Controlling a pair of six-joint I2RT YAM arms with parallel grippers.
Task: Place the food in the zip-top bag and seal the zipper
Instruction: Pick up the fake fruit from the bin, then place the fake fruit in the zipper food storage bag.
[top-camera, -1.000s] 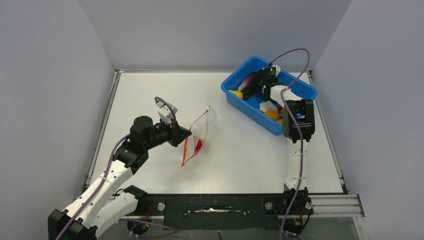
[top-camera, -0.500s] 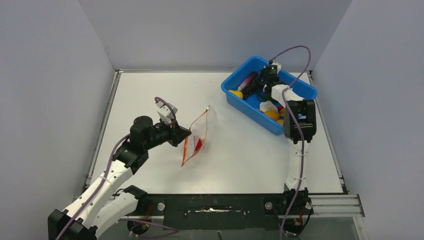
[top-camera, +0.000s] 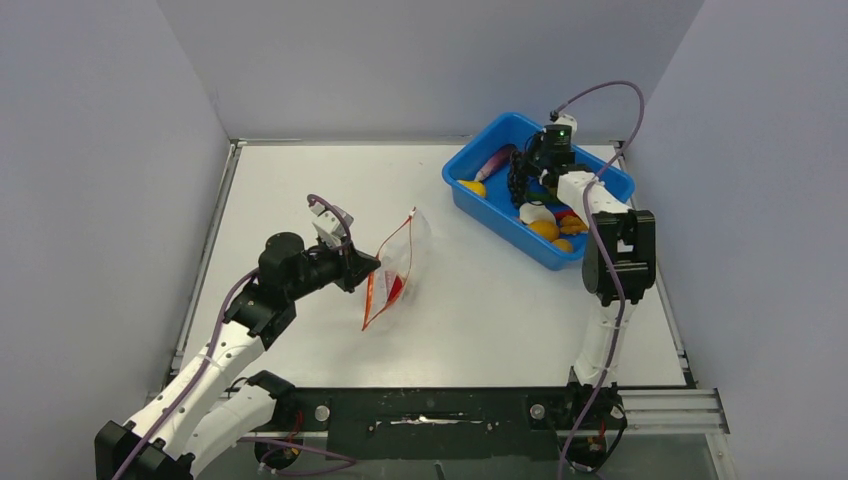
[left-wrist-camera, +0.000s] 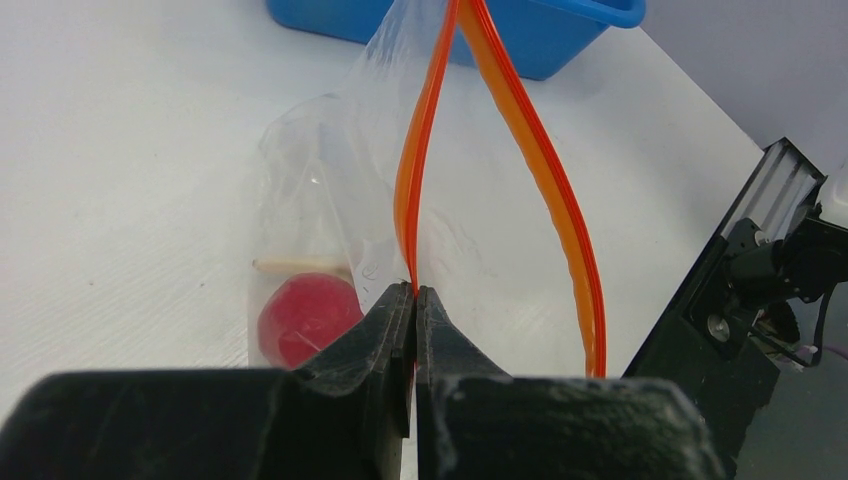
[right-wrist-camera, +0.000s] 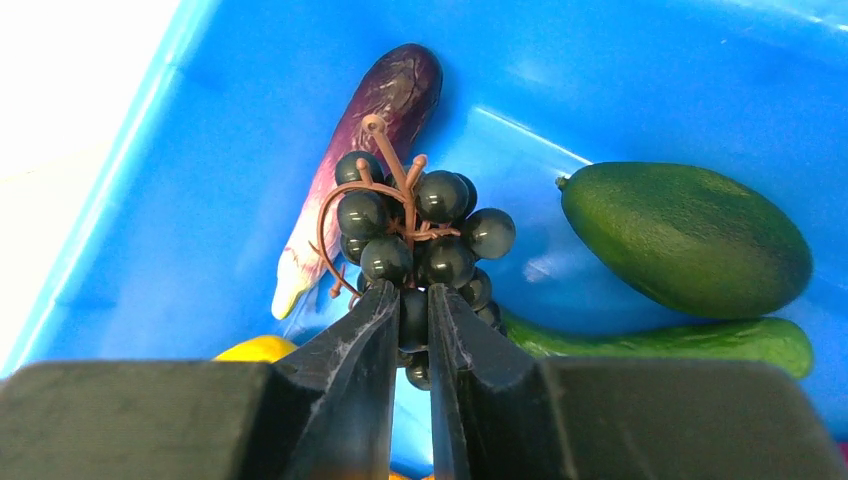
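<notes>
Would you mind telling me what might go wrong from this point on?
The right end effector pinches only the near edge of the grapes, so the bunch may slip on the way across. The left end effector holds one zipper strip; the mouth of the bag gapes narrowly, so the bunch could catch on it.

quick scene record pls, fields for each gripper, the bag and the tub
left gripper: shut on zip-top bag, pinching one zipper strip
bag mouth: open, zipper strips apart
in bag: red ball
right gripper: shut on grapes, over the tub
blue tub: holds eggplant, green fruit
</notes>
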